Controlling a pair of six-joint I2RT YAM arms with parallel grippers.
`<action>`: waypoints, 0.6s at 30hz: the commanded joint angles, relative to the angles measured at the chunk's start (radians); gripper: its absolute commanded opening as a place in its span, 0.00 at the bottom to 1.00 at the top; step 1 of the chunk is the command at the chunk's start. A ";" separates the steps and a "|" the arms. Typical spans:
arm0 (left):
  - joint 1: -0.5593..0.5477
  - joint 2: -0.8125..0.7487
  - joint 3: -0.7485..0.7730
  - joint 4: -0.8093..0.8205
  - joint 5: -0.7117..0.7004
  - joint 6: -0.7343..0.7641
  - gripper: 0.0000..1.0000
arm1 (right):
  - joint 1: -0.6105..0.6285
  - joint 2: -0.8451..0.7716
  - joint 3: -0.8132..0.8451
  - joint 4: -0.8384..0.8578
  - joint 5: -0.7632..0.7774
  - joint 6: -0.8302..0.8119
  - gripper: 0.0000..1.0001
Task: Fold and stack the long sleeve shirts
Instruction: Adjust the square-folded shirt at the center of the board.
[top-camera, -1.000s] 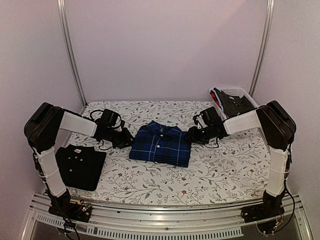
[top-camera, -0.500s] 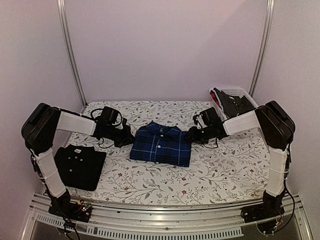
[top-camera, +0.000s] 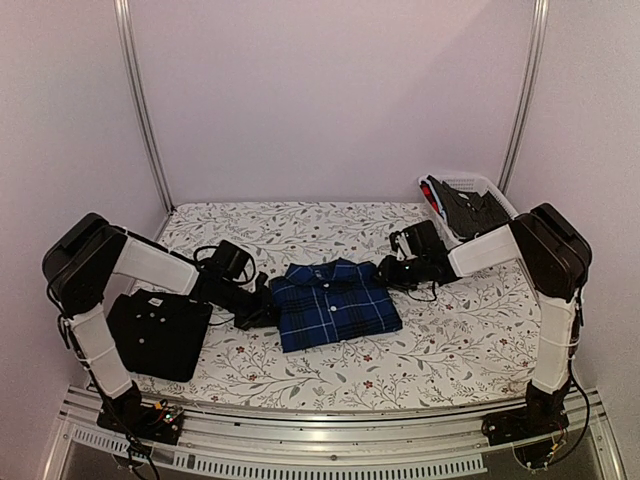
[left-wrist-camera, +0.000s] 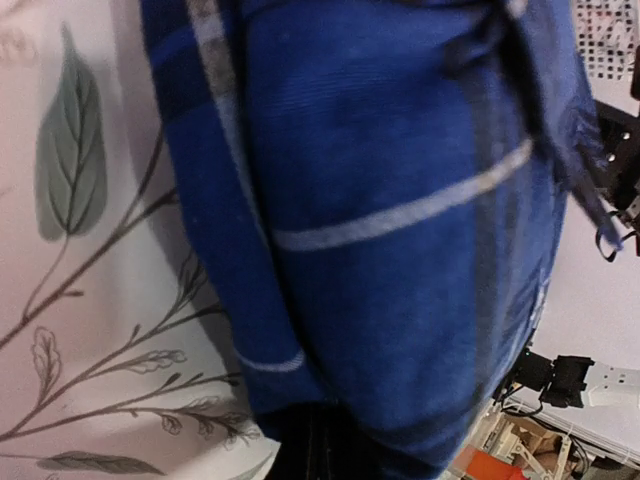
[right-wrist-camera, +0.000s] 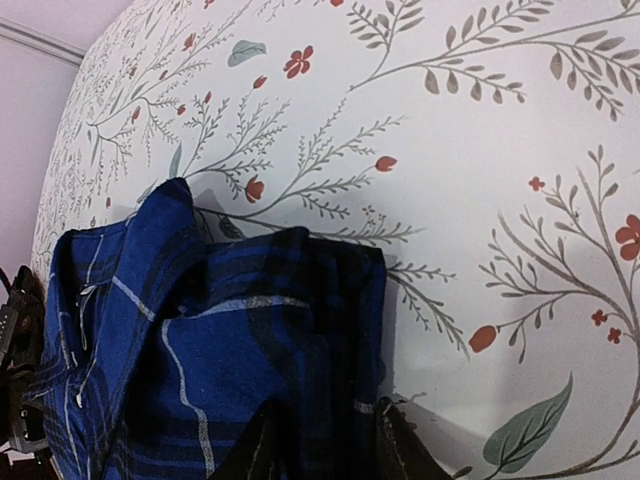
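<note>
Since the earlier frame, the plaid shirt (top-camera: 335, 305) has slid toward the near edge of the tabletop (top-camera: 450, 340) and turned, its left side leading with the left claw (top-camera: 264, 310).

Left claw: at the shirt's left edge. The wrist view shows cloth raised off the tabletop and draped close to the lens, which suggests the claw is clamped on it. The fingers themselves are mostly hidden.

Right claw (top-camera: 388, 270): at the shirt's far right corner. Its fingers (right-wrist-camera: 258, 450) stand narrowly apart with the cloth edge between them. Whether they press it cannot be told.

Status: both shirts are folded. The black shirt (top-camera: 160, 332) lies flat at the near left corner, and the plaid shirt sits mid-tabletop, just beside it and not overlapping.

Outstanding: stacking, in my judgement by carrying the plaid shirt onto the black one.
</note>
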 joint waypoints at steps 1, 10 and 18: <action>-0.022 0.034 -0.034 0.070 0.019 -0.034 0.00 | 0.030 -0.043 -0.009 -0.137 0.094 -0.026 0.35; -0.022 0.035 -0.061 0.095 0.012 -0.040 0.00 | 0.129 -0.160 0.170 -0.336 0.303 -0.174 0.53; -0.002 0.087 -0.015 0.070 0.009 0.027 0.00 | 0.183 0.084 0.472 -0.368 0.067 -0.308 0.58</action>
